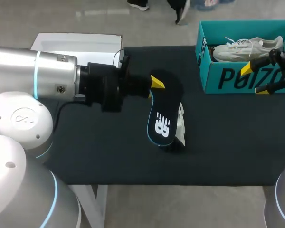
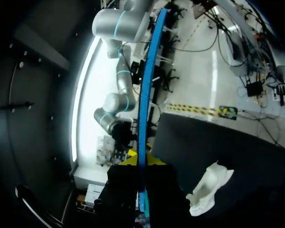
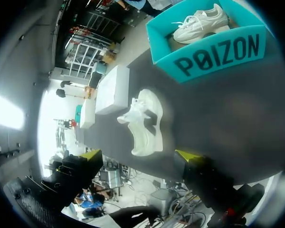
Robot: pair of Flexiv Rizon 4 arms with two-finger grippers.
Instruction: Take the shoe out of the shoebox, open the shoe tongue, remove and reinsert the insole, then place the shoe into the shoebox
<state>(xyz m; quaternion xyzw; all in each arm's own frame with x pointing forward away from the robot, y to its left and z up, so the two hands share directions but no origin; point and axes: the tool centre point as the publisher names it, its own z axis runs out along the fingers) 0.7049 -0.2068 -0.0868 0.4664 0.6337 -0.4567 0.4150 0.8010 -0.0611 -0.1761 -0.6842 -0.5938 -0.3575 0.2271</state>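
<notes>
Pinching the black insole by one end, your left gripper has its yellow-tipped fingers pressed against both faces of it, over the middle of the tabletop. The insole hangs tilted from the fingers, its white logo facing up and a blue rim around it. In your left wrist view it shows edge-on, a thin blue line running ahead from between the fingers. Partly under the insole, the white shoe lies on the tabletop, clear of the fingers. Farther back, at the tabletop's far left edge, you have a white box. At the far right corner the teal shoebox stands open with a second white shoe inside. Your right gripper hangs just in front of the shoebox's printed wall, its fingers spread wide apart
</notes>
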